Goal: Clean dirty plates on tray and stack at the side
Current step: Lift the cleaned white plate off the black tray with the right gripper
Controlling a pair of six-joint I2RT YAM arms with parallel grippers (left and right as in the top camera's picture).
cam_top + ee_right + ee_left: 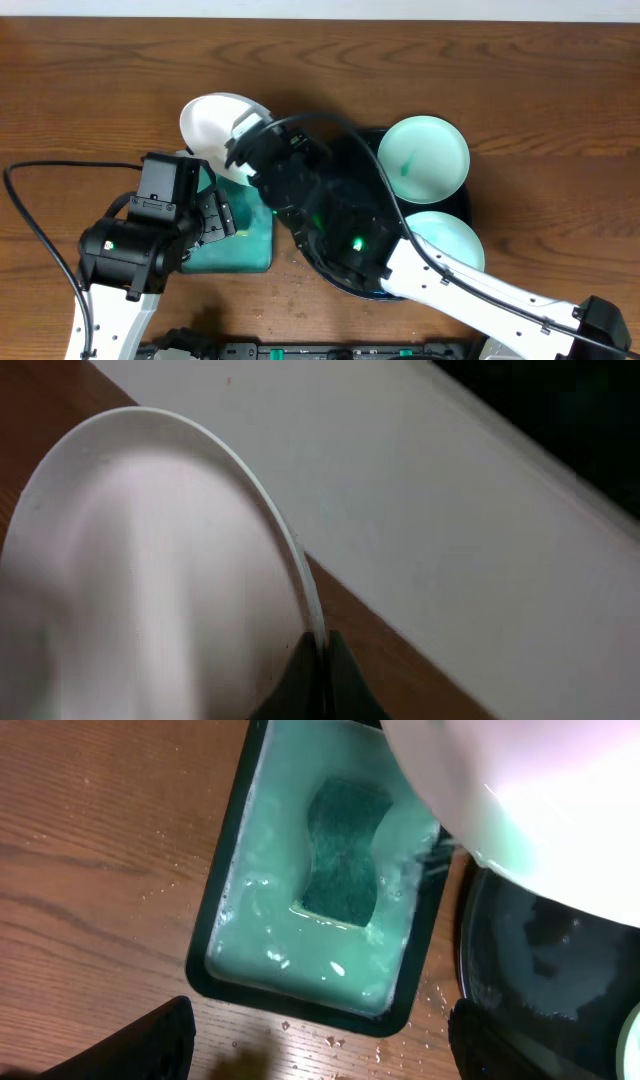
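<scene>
My right gripper point(243, 135) is shut on the rim of a white plate point(213, 123), held tilted above the rectangular tray's far end; the right wrist view shows its fingers point(320, 665) pinching the plate's rim point(150, 580). The plate's underside point(520, 790) fills the upper right of the left wrist view. Two pale mint plates, one with teal smears point(424, 157) and one nearer point(447, 240), lie on the round black tray point(330, 270). My left gripper point(222, 215) is open and empty, its fingers point(320, 1045) above the rectangular tray.
A rectangular black-rimmed tray point(225, 915) holds pale teal soapy water and a dark green sponge point(343, 850); it also shows in the overhead view point(245, 245). Water drops lie on the wood beside it. A black cable point(40, 225) runs left of the left arm.
</scene>
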